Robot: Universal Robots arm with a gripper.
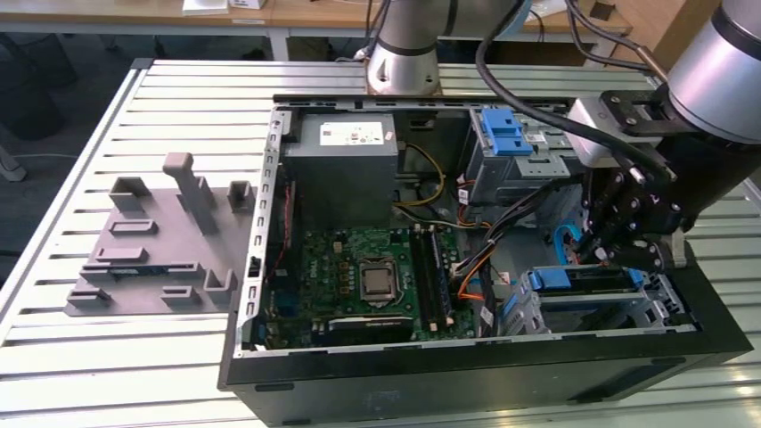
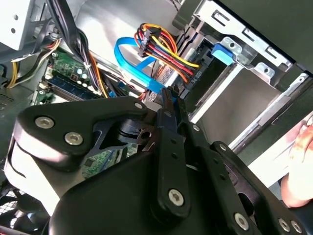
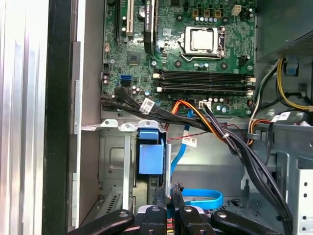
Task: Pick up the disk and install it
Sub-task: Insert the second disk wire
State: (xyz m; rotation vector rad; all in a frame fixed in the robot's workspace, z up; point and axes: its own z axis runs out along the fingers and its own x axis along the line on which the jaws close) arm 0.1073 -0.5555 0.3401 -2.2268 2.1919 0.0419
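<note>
The disk (image 1: 585, 287) lies flat in the lower drive cage at the near corner of the open computer case, on the exterior view's right, with its blue rail on top. In the first wrist view its blue rail end (image 3: 150, 157) faces the motherboard from inside the cage. My gripper (image 1: 611, 253) hangs just above and behind the disk. In both wrist views its black fingers (image 2: 168, 147) stand close together, and the gripper (image 3: 167, 192) is shut at the end of a blue data cable (image 2: 128, 58). A red, yellow and black power lead (image 2: 164, 46) runs into the cage beside it.
A grey power-supply box (image 1: 339, 160) fills the case's far corner, with the green motherboard (image 1: 363, 276) below it. A blue latch on a metal cage (image 1: 509, 134) sits at the back right. Black cable bundles (image 3: 234, 147) cross the case. A grey fixture plate (image 1: 155, 254) lies on the slatted table.
</note>
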